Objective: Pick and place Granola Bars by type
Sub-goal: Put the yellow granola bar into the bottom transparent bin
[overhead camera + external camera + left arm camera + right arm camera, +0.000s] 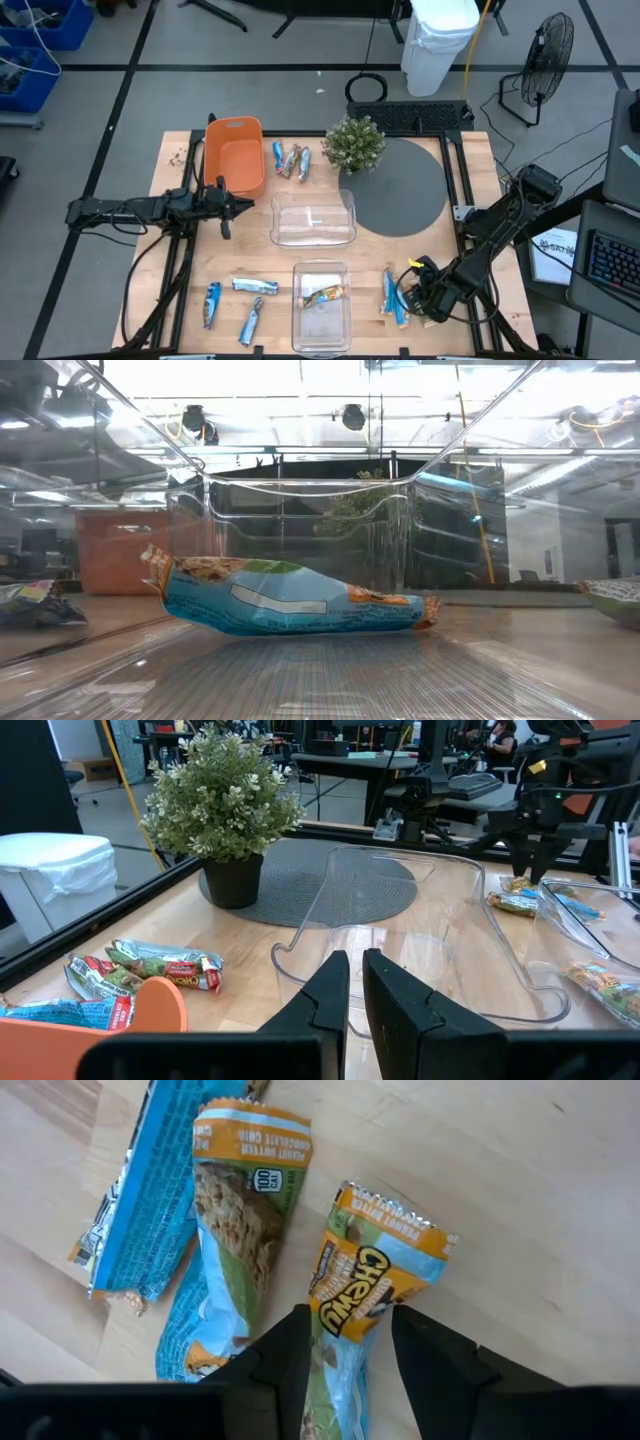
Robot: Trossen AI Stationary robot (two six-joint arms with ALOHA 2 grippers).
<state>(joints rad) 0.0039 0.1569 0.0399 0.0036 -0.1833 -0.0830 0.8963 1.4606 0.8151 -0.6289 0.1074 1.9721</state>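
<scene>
Granola bars lie in groups on the wooden table: some beside the orange bin [234, 155], three at the near left [240, 300], and one [290, 600] flat in the near clear bin [320, 320]. Three more lie at the near right [392, 295]. My right gripper [352, 1320] points steeply down over these, part open around the orange-ended Chewy bar [375, 1270]. Next to it lie a bar with the same wrapper [240, 1230] and a blue one [150, 1190]. My left gripper [355, 965] waits slightly open and level, next to the orange bin, holding nothing. My right gripper has the Chewy bar's two long sides [345, 1325] between its two fingers, about halfway along it. The fingers come steeply from above and lie across the bar. The bar's far end [395, 1230] is at the tabletop; it is not lifted clear.
A second clear bin [313, 220] stands mid-table. Behind it a potted plant [355, 145] stands at the edge of a round grey mat [405, 190]. Bare wood shows at the near right, past the Chewy bar.
</scene>
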